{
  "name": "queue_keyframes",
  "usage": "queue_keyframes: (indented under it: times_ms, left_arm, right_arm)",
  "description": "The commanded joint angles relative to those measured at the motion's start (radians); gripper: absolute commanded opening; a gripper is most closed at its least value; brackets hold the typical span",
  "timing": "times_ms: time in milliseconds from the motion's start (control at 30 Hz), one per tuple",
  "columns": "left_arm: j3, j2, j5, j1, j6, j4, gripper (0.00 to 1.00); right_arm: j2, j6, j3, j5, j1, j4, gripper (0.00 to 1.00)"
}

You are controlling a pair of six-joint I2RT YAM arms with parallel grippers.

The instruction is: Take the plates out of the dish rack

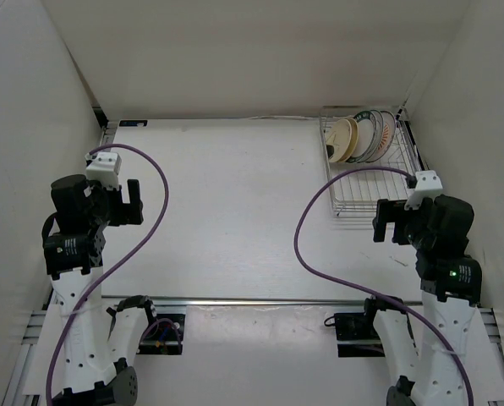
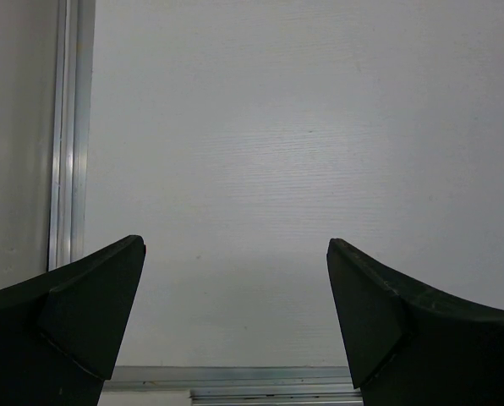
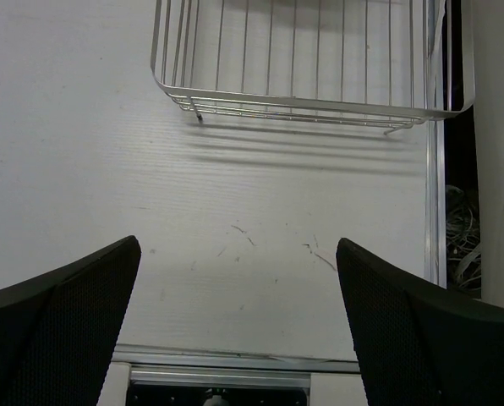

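The dish rack (image 1: 372, 182) stands at the table's far right; its empty near end shows in the right wrist view (image 3: 303, 101). At least four plates stand upright in its far end: a cream plate, a tan plate (image 1: 343, 139), a white plate with a dark lettered rim (image 1: 368, 135), and a white plate with an orange-red pattern (image 1: 387, 129). My right gripper (image 1: 386, 222) (image 3: 238, 244) is open and empty, just short of the rack's near end. My left gripper (image 1: 134, 201) (image 2: 235, 245) is open and empty over bare table at the left, far from the rack.
White walls close in the table on the left, back and right. A metal rail (image 1: 260, 300) runs along the near edge, and another along the left edge (image 2: 70, 127). Purple cables (image 1: 163, 182) loop from both wrists. Loose wires lie beyond the right edge (image 3: 459, 245).
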Motion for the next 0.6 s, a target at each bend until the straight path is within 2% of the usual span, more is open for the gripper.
queue_keyframes:
  times_ms: [0,300,400,567]
  left_arm:
    - [0.025,-0.008,0.017,0.005,-0.007,-0.004,1.0]
    - [0.075,0.02,0.017,0.005,0.002,-0.004,1.0]
    - [0.094,0.05,0.026,0.005,0.011,0.007,1.0]
    - [0.163,0.161,0.036,0.005,0.001,0.016,1.0]
  right_arm:
    - [0.04,0.023,0.054,-0.004,-0.004,0.065,1.0]
    - [0.265,0.059,0.252,-0.123,-0.004,0.161,1.0]
    - [0.403,0.109,0.377,-0.109,-0.004,0.187,1.0]
    - [0.668,0.089,0.599,-0.071,0.011,0.165,1.0]
